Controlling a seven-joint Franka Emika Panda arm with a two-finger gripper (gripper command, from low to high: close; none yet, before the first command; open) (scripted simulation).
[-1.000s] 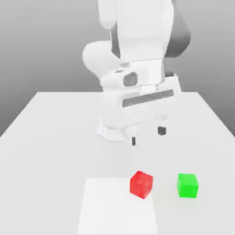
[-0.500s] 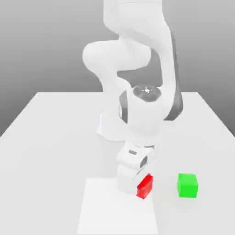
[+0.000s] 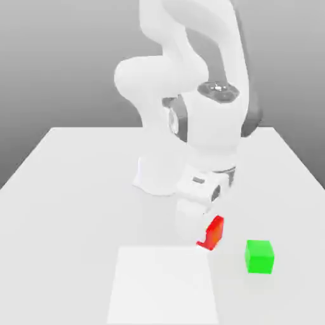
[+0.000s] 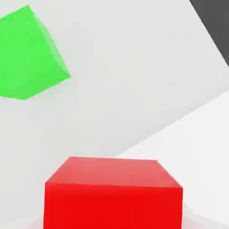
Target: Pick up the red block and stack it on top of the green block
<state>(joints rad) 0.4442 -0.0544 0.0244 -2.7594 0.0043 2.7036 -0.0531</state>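
The red block (image 3: 216,230) hangs a little above the table, tilted, partly hidden behind my white hand. My gripper (image 3: 203,232) is shut on it. In the hand view the red block (image 4: 113,193) sits very close, with the table well below it. The green block (image 3: 259,256) rests on the table toward the exterior view's right of the red one and nearer the front, apart from it. In the hand view the green block (image 4: 27,53) lies off to one side of the red block, lower down on the table.
A paler white square patch (image 3: 164,285) lies flat on the grey-white table (image 3: 70,190) at the front middle, below and to the exterior view's left of the held block. The arm's base (image 3: 155,178) stands at the back middle.
The hand came down over the red block, closed on it, then rose and shifted toward the exterior view's right with the block. The green block has not moved.
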